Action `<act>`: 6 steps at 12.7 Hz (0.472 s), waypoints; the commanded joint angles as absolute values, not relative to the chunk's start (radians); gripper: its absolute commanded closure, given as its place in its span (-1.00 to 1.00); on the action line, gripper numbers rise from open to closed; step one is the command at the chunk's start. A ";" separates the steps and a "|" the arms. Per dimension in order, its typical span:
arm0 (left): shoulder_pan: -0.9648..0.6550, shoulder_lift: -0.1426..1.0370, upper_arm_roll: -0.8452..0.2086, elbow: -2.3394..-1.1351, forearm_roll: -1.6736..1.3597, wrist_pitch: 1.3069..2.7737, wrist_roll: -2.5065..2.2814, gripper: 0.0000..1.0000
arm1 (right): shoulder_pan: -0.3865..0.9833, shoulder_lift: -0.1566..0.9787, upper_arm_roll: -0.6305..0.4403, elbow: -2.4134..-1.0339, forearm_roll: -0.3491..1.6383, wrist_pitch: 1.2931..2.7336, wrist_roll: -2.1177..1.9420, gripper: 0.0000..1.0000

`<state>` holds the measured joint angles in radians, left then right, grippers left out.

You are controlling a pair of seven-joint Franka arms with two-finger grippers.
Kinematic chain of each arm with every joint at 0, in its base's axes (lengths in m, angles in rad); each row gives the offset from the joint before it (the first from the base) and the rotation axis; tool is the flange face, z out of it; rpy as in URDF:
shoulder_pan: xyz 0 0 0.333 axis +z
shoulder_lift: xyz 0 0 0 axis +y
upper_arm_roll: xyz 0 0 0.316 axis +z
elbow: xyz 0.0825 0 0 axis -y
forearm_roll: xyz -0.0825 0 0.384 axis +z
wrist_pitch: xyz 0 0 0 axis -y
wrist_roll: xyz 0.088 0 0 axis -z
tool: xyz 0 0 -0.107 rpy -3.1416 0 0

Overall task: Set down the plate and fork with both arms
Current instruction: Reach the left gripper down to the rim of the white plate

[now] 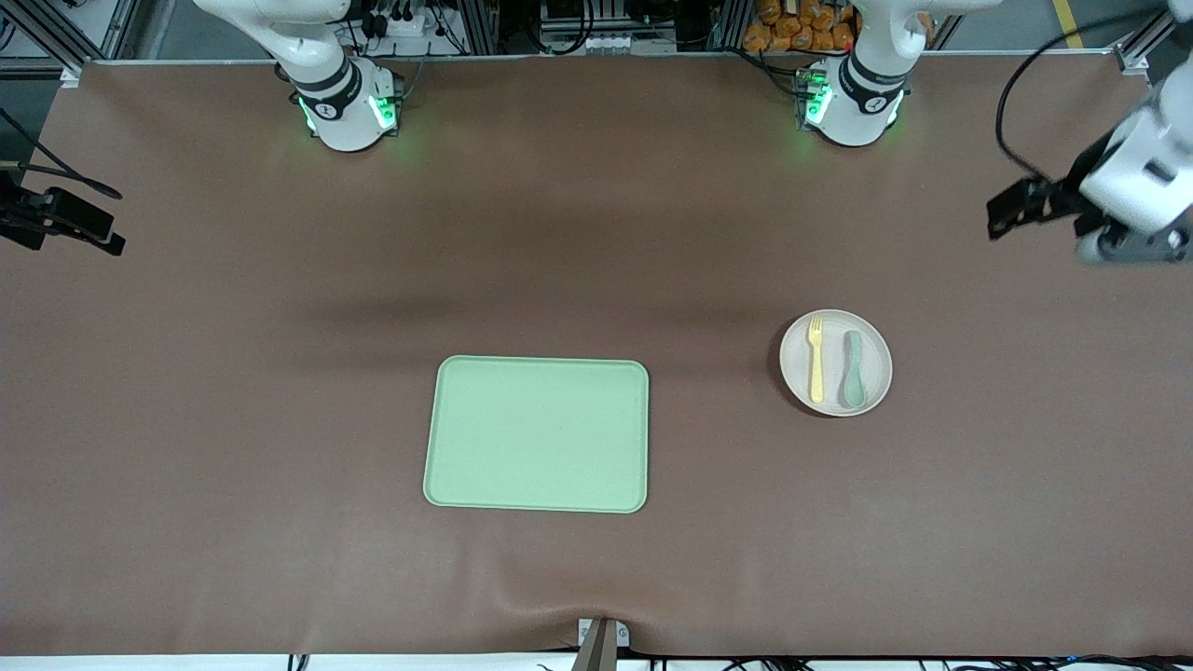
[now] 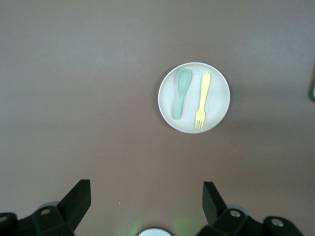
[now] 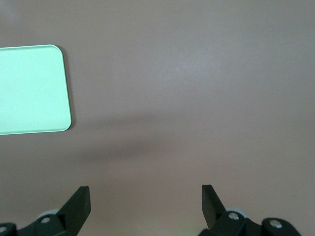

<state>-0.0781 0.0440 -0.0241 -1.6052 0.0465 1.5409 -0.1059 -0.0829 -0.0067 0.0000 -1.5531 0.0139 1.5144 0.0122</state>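
Resting on the brown counter (image 1: 233, 373) toward the left arm's end: plate (image 1: 836, 362), round, pale speckled, carrying fork (image 1: 815, 359) and grey-green spoon (image 1: 853, 369) side by side, apart, both lengthwise on its face. Judged a starting arrangement, cutlery laid on the plate for later separation. Light-green tray (image 1: 537, 434) near the counter's middle, bare, well apart from the plate, slightly nearer the front camera; judged the likely destination.

Left tool (image 2: 146, 196): raised over the counter at the left arm's end, well above and apart from the plate, fingers spread wide, nothing between them, touching nothing. Plate, fork and spoon framed in its wrist view, suggesting a pose meant for surveying before descent.

Right tool (image 3: 145, 196): raised over bare counter well away from the tray, at the right arm's end, fingers likewise spread wide, holding nothing. Neither pickup yet begun.
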 commanded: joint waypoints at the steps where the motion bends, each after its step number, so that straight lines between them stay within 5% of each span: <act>1: -0.048 0.150 -0.025 -1.666 0.003 1.675 -0.097 -1.00 | -0.101 0.002 0.011 -1.532 0.018 1.499 0.003 -1.00; 6: 0.017 0.238 -0.026 -1.945 -0.168 2.053 -0.008 -1.00 | -0.100 0.003 0.011 -1.532 0.018 1.499 0.003 -1.00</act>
